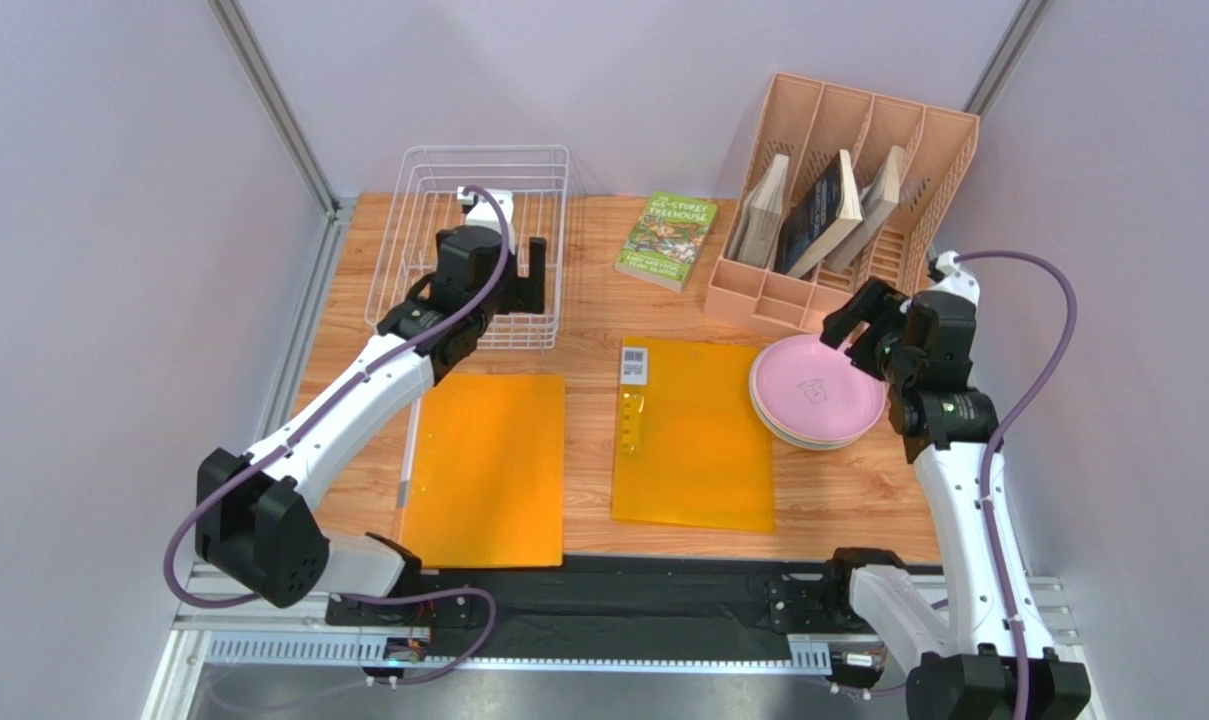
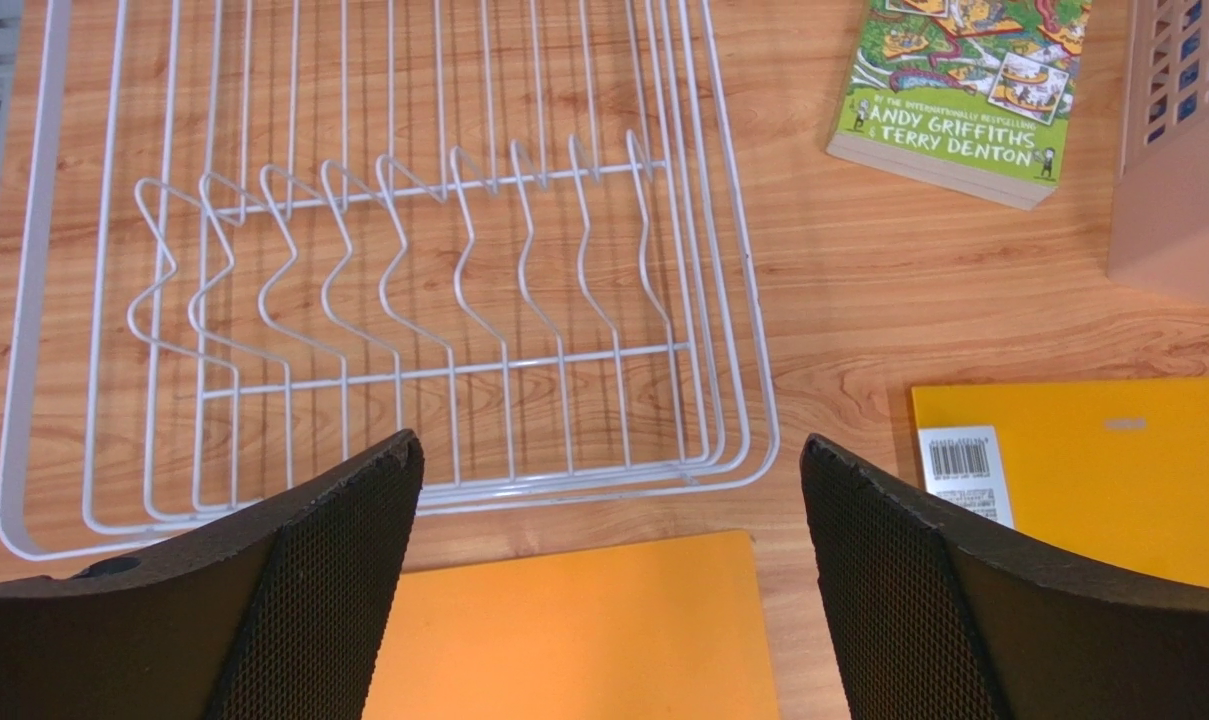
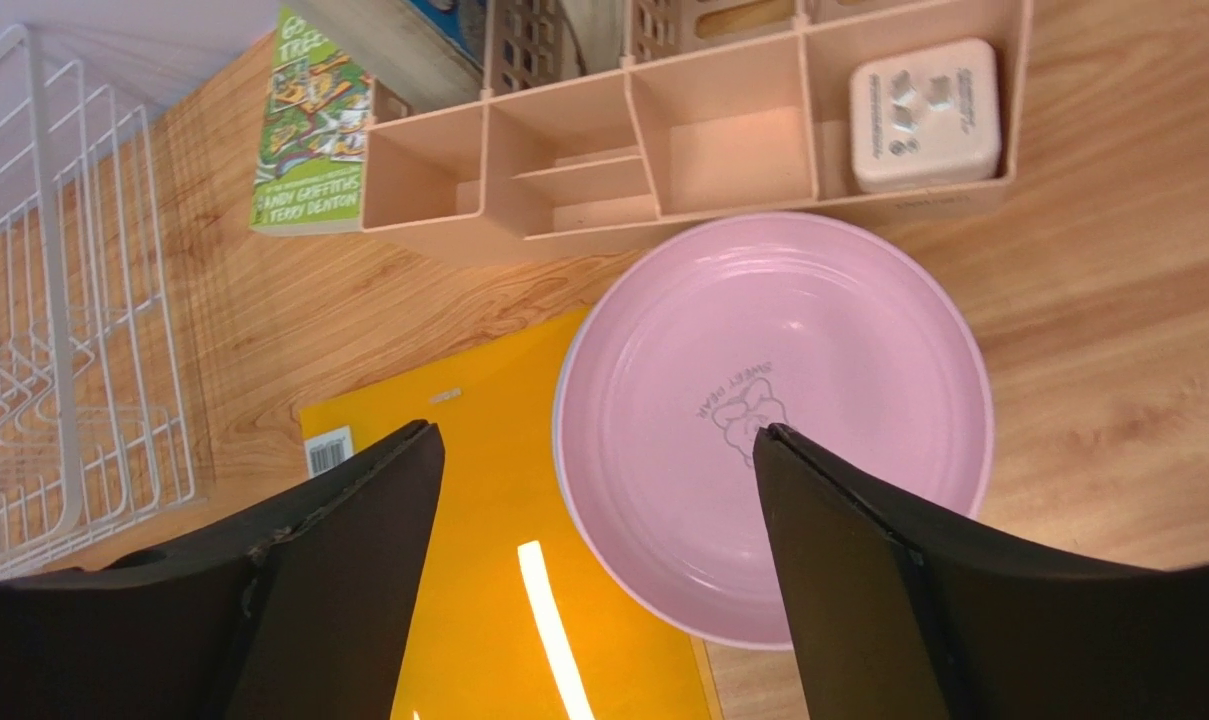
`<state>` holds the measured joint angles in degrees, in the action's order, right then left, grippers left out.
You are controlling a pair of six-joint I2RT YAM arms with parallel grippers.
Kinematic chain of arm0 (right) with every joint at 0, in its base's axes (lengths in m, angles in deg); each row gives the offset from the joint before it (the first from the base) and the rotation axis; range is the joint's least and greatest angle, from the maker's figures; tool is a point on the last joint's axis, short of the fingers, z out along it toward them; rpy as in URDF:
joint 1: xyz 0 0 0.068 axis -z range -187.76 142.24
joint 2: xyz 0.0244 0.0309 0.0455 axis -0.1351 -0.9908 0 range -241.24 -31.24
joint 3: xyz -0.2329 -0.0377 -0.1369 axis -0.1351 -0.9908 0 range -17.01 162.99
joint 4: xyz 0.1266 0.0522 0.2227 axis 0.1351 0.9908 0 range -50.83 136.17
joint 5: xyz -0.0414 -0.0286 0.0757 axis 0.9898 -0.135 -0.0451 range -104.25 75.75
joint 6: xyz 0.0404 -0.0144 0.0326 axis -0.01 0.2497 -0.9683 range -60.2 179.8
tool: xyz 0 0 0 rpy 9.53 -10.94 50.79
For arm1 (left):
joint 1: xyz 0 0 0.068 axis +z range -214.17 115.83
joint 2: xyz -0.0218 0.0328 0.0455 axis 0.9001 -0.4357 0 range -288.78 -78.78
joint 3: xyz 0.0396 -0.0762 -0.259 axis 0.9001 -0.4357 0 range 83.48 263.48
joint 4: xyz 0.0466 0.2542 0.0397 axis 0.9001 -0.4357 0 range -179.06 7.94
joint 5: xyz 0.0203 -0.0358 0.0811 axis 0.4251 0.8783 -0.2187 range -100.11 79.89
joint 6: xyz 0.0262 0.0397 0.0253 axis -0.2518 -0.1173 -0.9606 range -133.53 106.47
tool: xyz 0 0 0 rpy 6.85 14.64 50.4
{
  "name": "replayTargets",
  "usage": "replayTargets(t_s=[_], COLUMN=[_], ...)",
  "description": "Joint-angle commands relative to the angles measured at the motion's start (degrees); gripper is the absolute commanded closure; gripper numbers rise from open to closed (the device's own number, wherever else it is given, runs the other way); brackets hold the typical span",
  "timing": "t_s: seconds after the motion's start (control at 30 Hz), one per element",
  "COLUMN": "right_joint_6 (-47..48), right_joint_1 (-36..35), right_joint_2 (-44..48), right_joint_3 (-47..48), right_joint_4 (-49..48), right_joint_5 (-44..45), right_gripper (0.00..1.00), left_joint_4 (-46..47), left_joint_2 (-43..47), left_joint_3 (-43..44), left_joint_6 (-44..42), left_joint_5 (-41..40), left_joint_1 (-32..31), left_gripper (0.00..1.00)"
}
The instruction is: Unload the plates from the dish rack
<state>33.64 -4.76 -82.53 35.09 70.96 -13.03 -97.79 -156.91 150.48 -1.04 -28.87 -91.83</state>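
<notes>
When the scene was read from left to right, the dish rack [image 1: 415, 225] was found at the far left of the table [image 1: 866, 510], and no plate was seen in any of its wire slots in the left wrist view. The left gripper [image 2: 607, 488] was held above the rack's near edge, its jaws spread wide apart with nothing between them. Two orange folders [image 1: 487, 468] were laid flat on the near half of the table. A green book [image 1: 667, 240] was placed behind them, between the rack and the peach organizer [image 1: 851, 188], in which several books were stood.

At the right, the plates [image 1: 818, 398] were stacked flat on the table just in front of the organizer, with the stack's left edge overlapping the right-hand folder. A pink plate [image 3: 776, 420] was shown uppermost. Paler rims were visible beneath it, though the number of plates below could not be counted. The right gripper [image 1: 866, 323] was poised over the stack's far side, its jaws apart and clamped on nothing.

The unloading was therefore judged to be complete or nearly so: no plates were held by the rack, and only the withdrawal of the arms appeared to be left.
</notes>
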Motion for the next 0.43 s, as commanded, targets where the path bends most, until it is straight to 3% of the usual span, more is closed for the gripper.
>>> replayTargets(t_s=[0.0, 0.4], right_joint_6=[5.22, 10.42], right_joint_1=[-1.59, -6.69], right_joint_2=[-2.67, -14.27], right_joint_3=[4.58, 14.17], right_joint_4=[-9.02, -14.83], right_joint_5=[-4.99, -5.43], right_gripper=[0.16, 0.12], left_joint_4=[-0.88, -0.01], left_joint_2=[1.57, 6.67], left_joint_3=[2.52, 2.60], left_joint_6=[-0.63, -3.79], left_joint_5=[-2.50, -3.83], left_joint_1=[0.06, 0.06], left_gripper=[0.00, 0.00])
